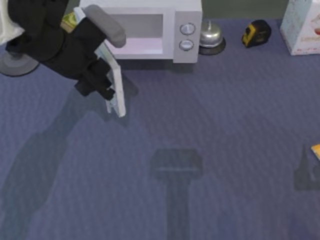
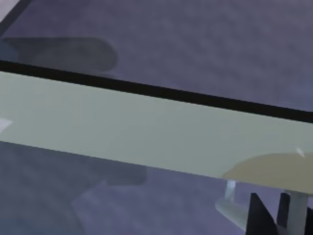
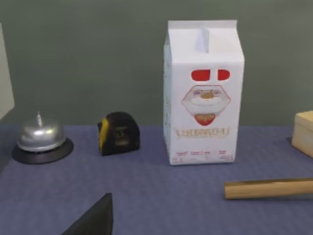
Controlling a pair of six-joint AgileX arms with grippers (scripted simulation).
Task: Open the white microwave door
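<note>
The microwave stands at the table's back, left of centre, with its pale interior exposed. The white microwave door is swung out towards the front, roughly square to the oven's front. My left gripper is shut on the door near its free edge, reaching in from the left. In the left wrist view the door crosses as a pale band, and the left gripper has dark fingers either side of a pale bar. Only a dark corner of my right gripper shows.
Right of the microwave stand a silver bell, a black-and-yellow tape measure and a white carton with red print. A wooden handle and a wooden block lie near the right arm. A grey round base sits far left.
</note>
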